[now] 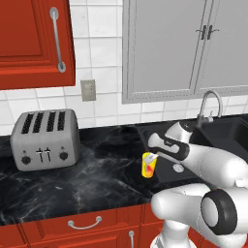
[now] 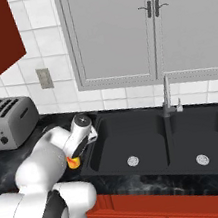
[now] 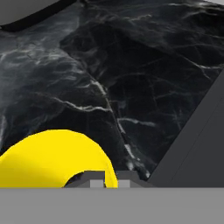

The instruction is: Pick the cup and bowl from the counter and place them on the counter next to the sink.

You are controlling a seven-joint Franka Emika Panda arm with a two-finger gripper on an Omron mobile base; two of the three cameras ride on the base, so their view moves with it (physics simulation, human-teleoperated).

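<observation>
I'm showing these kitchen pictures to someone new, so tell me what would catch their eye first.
The bright yellow cup stands out against the black marble counter, right at the left edge of the black sink, with the robot's hand shut on its rim. The silver toaster sits further left on the counter against the white tiled wall.

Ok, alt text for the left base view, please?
The hand grips the rim of the yellow cup, which stands on the black marble counter just left of the sink; a silver toaster sits far left.
</observation>
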